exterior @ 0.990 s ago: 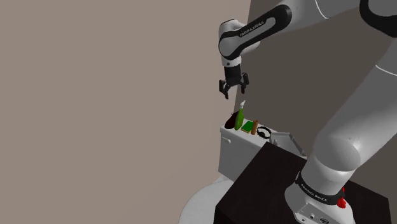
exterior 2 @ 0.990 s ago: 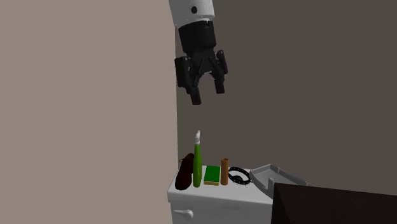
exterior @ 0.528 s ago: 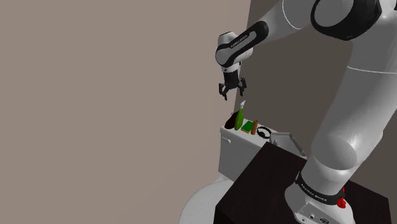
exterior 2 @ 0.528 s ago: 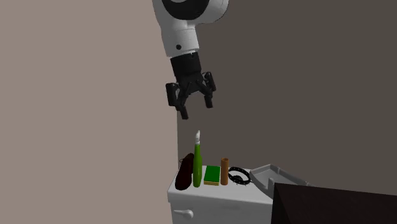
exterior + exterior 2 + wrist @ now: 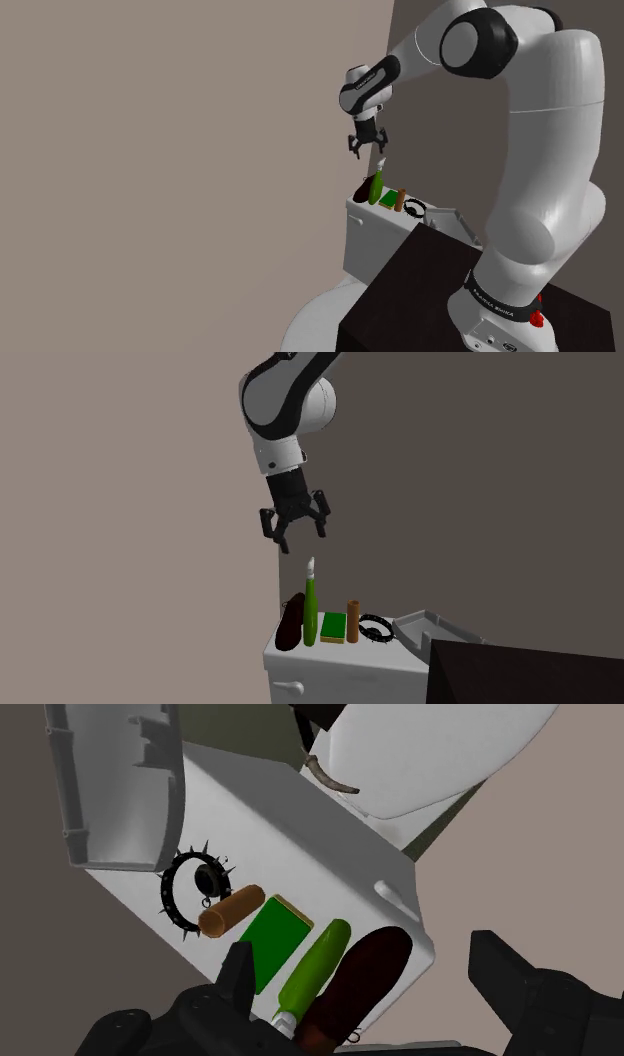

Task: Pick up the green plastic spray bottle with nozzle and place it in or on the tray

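Note:
The green spray bottle [image 5: 310, 614] with a pale nozzle stands upright on a small white cabinet [image 5: 340, 657], near the corner of a wall. In the shoulder view the bottle [image 5: 376, 186] sits at the cabinet's far end. My gripper [image 5: 300, 535] hangs open well above it, touching nothing. Seen from the wrist, the bottle [image 5: 315, 966] lies below and between my spread fingers [image 5: 236, 972], closer to one of them. The grey tray [image 5: 436, 626] rests at the cabinet's other end, also seen as the tray [image 5: 118, 794] and the tray [image 5: 455, 222].
Beside the bottle stand a dark brown oblong thing [image 5: 290, 622], a green block [image 5: 333, 626], a brown cylinder [image 5: 353, 621] and a black spiked ring [image 5: 375, 628]. A wall corner rises just behind the cabinet. The dark stand [image 5: 440, 290] is close by.
The gripper has come down toward the bottle and shifted to the second exterior view's left, still open. The arm's upper links have swung over. The objects have not moved.

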Controlling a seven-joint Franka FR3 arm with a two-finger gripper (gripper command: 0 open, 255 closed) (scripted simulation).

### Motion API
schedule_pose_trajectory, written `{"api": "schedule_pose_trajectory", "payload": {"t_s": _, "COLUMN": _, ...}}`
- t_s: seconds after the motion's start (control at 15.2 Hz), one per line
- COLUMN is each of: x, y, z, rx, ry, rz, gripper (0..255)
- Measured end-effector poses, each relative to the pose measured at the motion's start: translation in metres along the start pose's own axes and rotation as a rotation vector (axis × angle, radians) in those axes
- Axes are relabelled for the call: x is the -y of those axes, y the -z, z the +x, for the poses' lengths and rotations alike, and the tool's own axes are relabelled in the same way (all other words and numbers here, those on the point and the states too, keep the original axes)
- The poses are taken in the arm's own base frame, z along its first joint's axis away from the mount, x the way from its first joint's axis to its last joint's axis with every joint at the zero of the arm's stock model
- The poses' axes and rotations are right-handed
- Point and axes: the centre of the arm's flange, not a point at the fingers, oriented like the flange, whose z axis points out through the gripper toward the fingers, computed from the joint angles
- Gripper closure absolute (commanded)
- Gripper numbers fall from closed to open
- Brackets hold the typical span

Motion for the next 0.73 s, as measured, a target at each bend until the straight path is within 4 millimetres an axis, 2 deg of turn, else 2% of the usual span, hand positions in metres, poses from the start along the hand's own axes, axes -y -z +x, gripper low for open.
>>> {"api": "schedule_pose_trajectory", "payload": {"t_s": 0.53, "x": -0.024, "y": -0.052, "z": 0.093, "rx": 0.019, "ry": -0.172, "rz": -0.021, "gripper": 0}}
{"api": "schedule_pose_trajectory", "payload": {"t_s": 0.73, "x": -0.038, "y": -0.071, "z": 0.118, "rx": 0.025, "ry": -0.226, "rz": -0.028, "gripper": 0}}
